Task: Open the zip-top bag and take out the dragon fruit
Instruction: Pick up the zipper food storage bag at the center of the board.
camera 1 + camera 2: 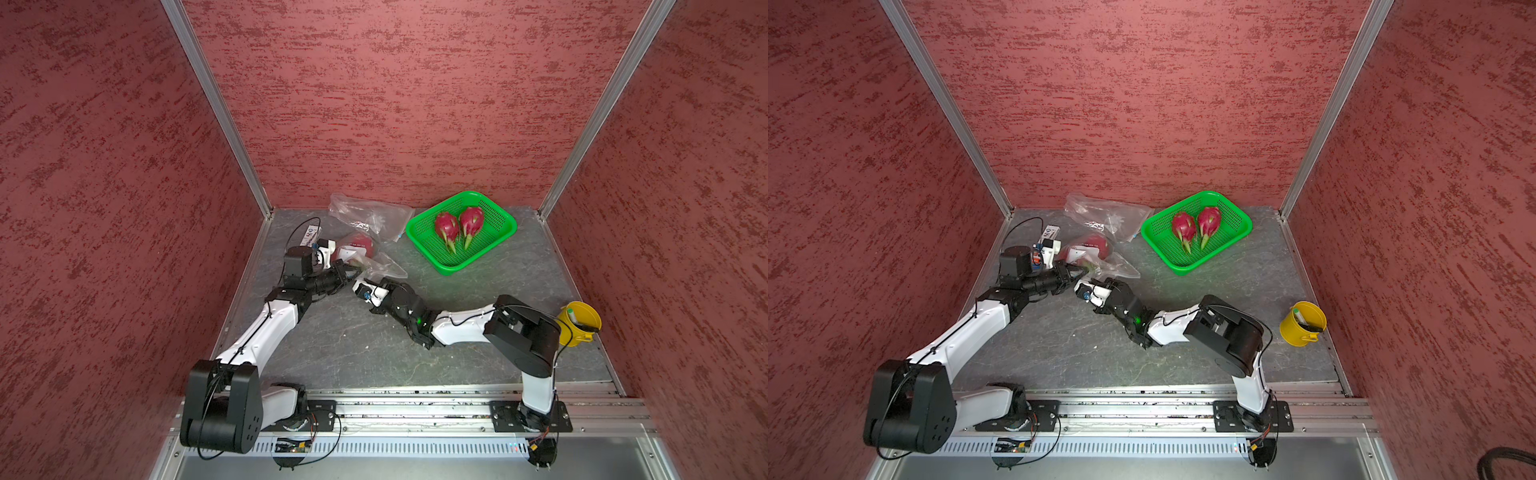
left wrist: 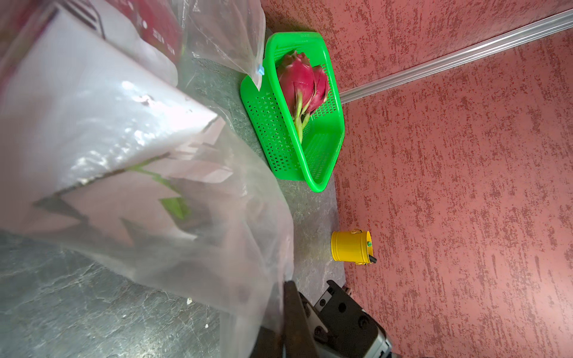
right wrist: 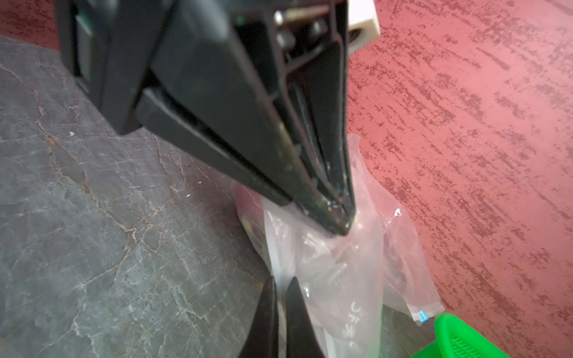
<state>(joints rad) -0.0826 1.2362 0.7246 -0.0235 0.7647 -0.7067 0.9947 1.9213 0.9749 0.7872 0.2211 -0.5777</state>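
My left gripper pinches the film of the zip-top bag, just left of the green basket. My right gripper is pressed together on the same film (its tips are hidden in both top views). One dragon fruit shows as a red blur inside the bag, and two more lie in the basket. Open bench spreads on the basket's near side.

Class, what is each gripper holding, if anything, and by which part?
Both are shut on the zip-top bag: the right gripper and the left gripper each pinch loose film at its near end, not the dragon fruit inside.
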